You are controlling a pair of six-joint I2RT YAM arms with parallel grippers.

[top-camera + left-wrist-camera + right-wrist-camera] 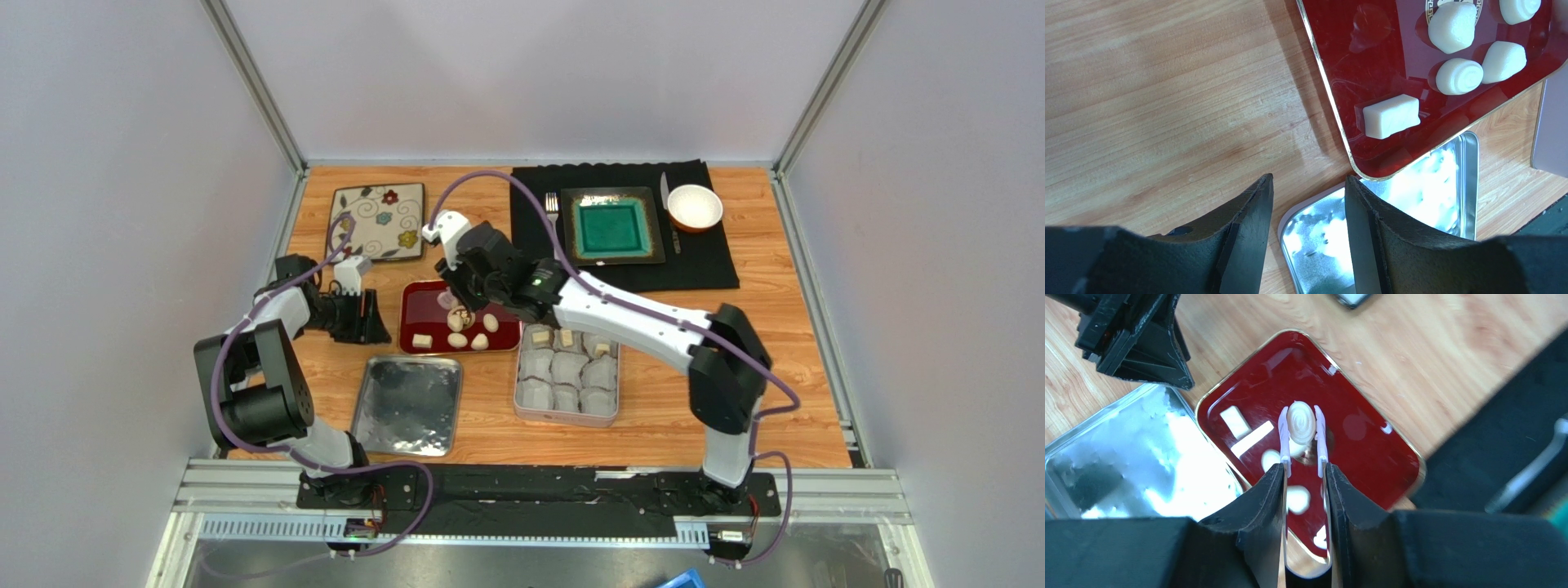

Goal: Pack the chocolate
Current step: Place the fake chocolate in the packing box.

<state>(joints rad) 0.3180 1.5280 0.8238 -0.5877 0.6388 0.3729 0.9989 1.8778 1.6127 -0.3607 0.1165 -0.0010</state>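
Several cream chocolate (1392, 116) pieces lie on the red tray (421, 298); more sit in paper cups at the far edge of the tin box (567, 395). My right gripper (1303, 471) is shut on clear tongs (1284, 441), and their tips pinch a swirled chocolate (1301, 421) over the tray's middle. From above, that gripper (464, 306) hangs over the tray. My left gripper (1309, 184) stands open with nothing between its fingers, low over the table by the tray's left corner and the tin lid (1413, 202).
The silver lid (409, 404) lies in front of the tray. A flowered square plate (378, 222) sits at the back left. A black mat (724, 263) at the back carries a green plate (610, 228), a fork (553, 211) and a white bowl (694, 207).
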